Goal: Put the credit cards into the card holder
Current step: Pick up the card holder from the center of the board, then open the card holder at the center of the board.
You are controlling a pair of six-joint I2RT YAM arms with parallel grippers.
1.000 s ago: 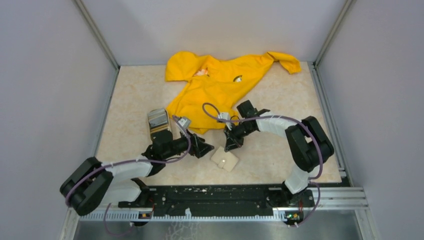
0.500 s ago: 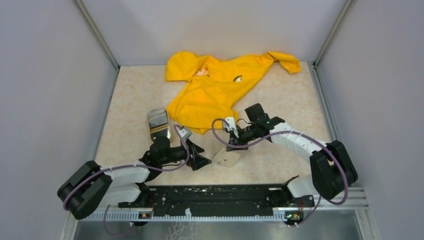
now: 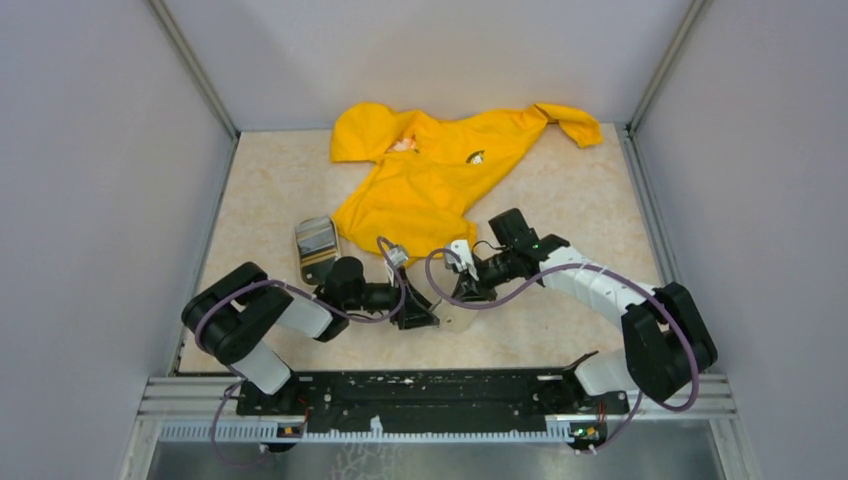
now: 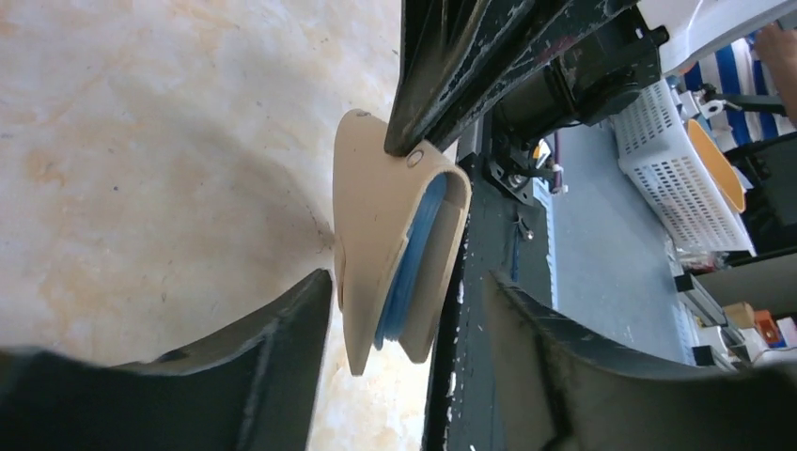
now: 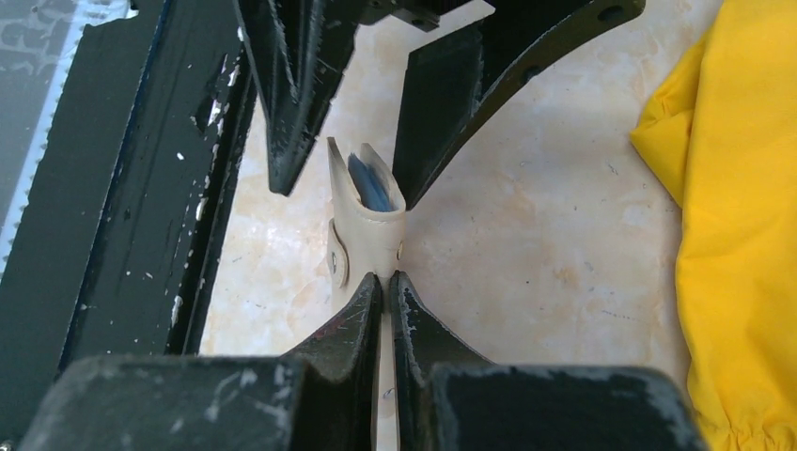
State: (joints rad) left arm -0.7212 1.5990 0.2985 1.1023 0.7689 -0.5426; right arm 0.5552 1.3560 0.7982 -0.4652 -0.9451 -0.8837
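The tan card holder (image 3: 457,319) is held on edge just above the table, its blue inner pockets showing. My right gripper (image 3: 463,296) is shut on its folded spine (image 5: 374,246), next to the snap. My left gripper (image 3: 421,312) is open, and its two fingers straddle the holder's open end (image 4: 381,272) without touching it. In the right wrist view the left fingers (image 5: 293,103) stand on either side of the holder. The credit cards (image 3: 316,247) lie as a striped grey and dark stack on the table, behind my left arm.
A yellow jacket (image 3: 440,170) is spread over the back middle of the table; its sleeve shows in the right wrist view (image 5: 742,216). The black rail (image 3: 420,395) of the arm bases runs along the near edge. Grey walls close both sides.
My left gripper has moved right and its open jaws now straddle the card holder. My right gripper was already shut on the holder; it lifted it and tilted it up on edge.
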